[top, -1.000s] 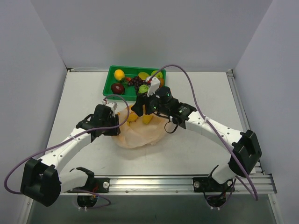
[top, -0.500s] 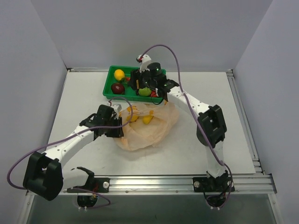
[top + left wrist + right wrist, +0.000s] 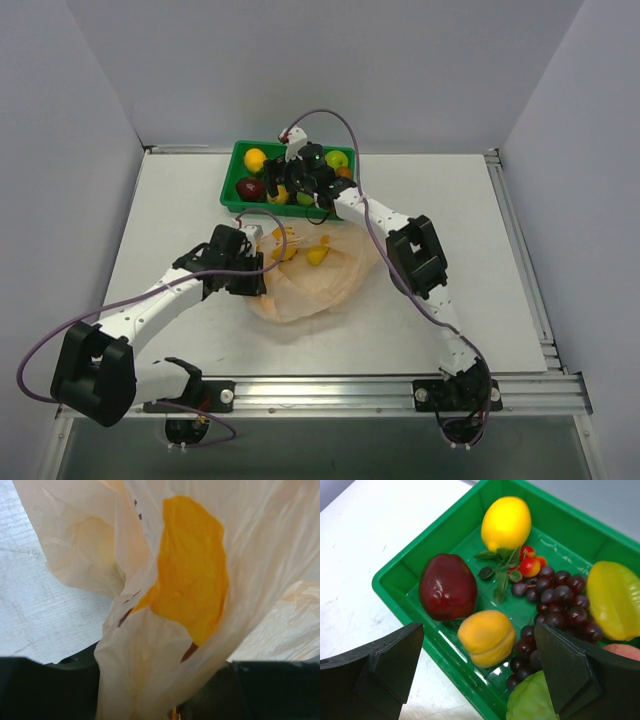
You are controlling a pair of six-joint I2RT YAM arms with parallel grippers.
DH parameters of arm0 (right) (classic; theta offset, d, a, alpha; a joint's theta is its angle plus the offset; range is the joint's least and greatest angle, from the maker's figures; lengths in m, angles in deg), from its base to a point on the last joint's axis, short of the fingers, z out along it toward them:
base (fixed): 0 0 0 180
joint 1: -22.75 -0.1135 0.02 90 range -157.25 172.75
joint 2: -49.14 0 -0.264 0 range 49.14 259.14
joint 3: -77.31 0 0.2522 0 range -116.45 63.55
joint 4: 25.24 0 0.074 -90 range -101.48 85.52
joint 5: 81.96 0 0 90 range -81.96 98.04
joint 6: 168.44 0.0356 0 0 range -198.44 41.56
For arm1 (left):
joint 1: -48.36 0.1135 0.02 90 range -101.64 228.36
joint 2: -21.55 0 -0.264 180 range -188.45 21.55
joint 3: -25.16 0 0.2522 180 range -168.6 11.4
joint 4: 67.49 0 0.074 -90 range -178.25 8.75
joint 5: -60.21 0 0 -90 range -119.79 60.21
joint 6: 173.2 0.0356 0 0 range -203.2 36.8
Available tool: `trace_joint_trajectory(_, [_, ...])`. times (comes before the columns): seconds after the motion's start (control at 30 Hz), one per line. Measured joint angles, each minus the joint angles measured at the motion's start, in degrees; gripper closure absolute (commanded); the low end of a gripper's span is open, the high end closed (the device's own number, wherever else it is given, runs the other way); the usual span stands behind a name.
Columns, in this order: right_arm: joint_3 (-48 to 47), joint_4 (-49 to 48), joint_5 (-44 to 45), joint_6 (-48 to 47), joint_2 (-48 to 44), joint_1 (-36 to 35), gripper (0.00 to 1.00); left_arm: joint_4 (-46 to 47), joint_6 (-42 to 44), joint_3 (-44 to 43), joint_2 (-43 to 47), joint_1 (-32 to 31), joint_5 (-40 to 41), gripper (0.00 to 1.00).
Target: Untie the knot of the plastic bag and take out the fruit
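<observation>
The plastic bag (image 3: 310, 285) lies crumpled at mid-table, with yellow fruit (image 3: 316, 256) showing at its mouth. My left gripper (image 3: 260, 240) is part open around the bag's left edge. In the left wrist view the thin plastic (image 3: 150, 670) runs down between the jaws, with a yellow-orange patch (image 3: 192, 580) on it. My right gripper (image 3: 477, 645) hangs open over the green tray (image 3: 405, 565). An orange fruit (image 3: 486, 637) lies loose in the tray below its fingers (image 3: 385, 665). The knot shows in no view.
The green tray (image 3: 228, 180) at the back holds a dark red apple (image 3: 448, 586), a lemon (image 3: 506, 522), a grape bunch (image 3: 560, 600), a green fruit (image 3: 532, 700) and a yellow star-shaped fruit (image 3: 615, 600). Walls close in the table on three sides.
My right gripper swung from over the bag to above the tray and opened; an orange fruit now lies in the tray. The left gripper stayed part open.
</observation>
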Motion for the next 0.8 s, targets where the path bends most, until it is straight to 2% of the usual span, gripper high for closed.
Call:
trace_joint_trajectory(0.13, [0.2,-2.1,1.9,-0.1,-0.4,0.0,0.01,0.0,0.0,0.0,0.0,0.0,0.0,0.57])
trace_joint_trajectory(0.23, [5.8,-2.8,2.6,-0.2,-4.3,0.0,0.05,0.0,0.0,0.0,0.0,0.0,0.2,0.57])
trace_joint_trajectory(0.33, [16.5,-2.3,2.9,0.0,-12.9,-0.1,0.13,0.0,-0.1,0.0,0.2,0.2,0.5,0.57])
trace_joint_trajectory(0.53, [33.1,0.6,5.8,1.1,-35.1,-2.3,0.18,0.0,-0.2,0.0,1.7,0.9,1.7,0.57])
trace_joint_trajectory(0.67, [42.0,2.4,10.6,2.4,-49.7,-7.0,0.22,0.0,-0.3,0.0,2.7,1.1,2.2,0.57])
trace_joint_trajectory(0.8, [48.4,5.0,13.6,5.2,-57.4,-11.8,0.25,0.0,-0.6,0.0,3.6,1.1,2.5,0.57])
